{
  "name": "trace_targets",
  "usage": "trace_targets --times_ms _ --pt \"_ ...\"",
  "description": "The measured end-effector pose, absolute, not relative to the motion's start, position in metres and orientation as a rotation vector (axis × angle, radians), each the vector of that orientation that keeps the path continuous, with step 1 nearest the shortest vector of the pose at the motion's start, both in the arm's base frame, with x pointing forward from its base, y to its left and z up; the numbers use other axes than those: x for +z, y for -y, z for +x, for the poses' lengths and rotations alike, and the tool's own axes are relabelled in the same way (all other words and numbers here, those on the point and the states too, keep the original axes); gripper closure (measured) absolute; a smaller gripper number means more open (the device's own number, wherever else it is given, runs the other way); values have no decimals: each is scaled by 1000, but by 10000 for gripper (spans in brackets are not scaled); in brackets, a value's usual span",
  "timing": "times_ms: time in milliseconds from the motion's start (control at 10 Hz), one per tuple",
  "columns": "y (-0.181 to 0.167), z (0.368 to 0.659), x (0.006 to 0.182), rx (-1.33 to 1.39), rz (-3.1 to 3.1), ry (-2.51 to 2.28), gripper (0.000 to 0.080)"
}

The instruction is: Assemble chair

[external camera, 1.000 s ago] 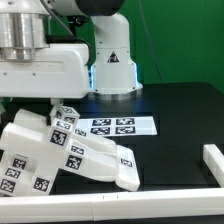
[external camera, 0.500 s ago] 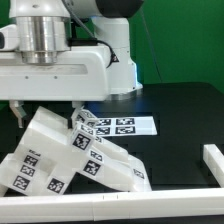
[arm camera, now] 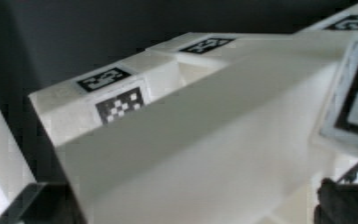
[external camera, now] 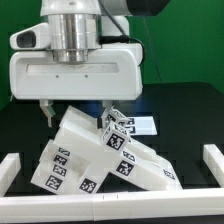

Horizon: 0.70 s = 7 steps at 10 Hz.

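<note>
Two white border rails (external camera: 213, 158) flanking the black table (external camera: 185, 105), green wall behind, gripper (external camera: 77, 108) with jaws spread wide just above the chair (external camera: 95, 158), parts tilted, the marker board (external camera: 141, 124) beyond.

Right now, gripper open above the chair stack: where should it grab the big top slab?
Probably across the big top slab at its raised upper edge, coming from above with the open gripper. The slab leans tilted on other chair blocks, so that edge is exposed; match the tilt.
</note>
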<state>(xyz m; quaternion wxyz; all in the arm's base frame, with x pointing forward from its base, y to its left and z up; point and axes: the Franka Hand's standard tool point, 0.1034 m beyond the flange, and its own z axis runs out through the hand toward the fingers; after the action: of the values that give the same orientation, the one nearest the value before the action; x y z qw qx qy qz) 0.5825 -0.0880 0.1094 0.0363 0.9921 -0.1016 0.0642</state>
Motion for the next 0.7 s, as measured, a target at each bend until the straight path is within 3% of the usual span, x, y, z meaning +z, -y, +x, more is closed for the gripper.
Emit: trace_targets --times_ms 300,500,700 --pt "91 582 110 194 3047 310 150" --pt "103 574 130 153 3081 324 150" --pt "108 570 136 161 3087 342 150"
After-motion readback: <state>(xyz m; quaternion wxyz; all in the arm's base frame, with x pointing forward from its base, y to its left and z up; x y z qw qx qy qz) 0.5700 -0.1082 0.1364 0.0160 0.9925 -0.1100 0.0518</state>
